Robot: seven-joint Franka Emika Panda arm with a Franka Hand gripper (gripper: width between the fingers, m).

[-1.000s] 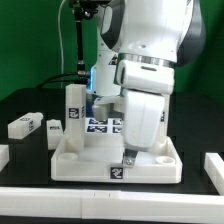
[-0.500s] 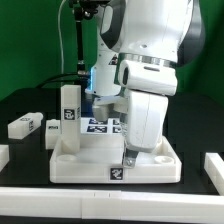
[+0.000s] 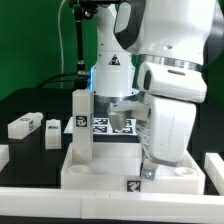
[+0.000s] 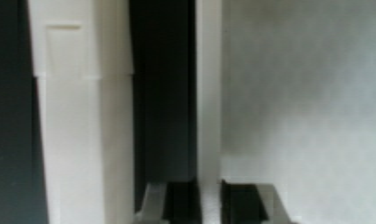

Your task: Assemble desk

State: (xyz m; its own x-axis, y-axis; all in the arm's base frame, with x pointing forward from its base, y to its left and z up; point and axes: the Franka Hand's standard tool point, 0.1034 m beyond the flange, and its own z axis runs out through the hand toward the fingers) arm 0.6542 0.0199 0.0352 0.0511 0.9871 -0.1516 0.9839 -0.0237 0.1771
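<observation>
Gripper [image 3: 147, 169]: jaws closed, at desktop [image 3: 100, 178] 6 o'clock side | leg [image 3: 80, 122]: upright, 10 o'clock corner | loose legs [image 3: 22, 127]: 9 o'clock, apart.

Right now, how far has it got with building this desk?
Done: one leg stands upright at a corner of the tabletop. In hand: the shut gripper is low at the tabletop's front edge, and what it grips is unclear. Left: loose legs lie beside it, not yet fitted.

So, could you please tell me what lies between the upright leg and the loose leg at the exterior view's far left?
Another loose leg lies between them, shown in the exterior view.
</observation>
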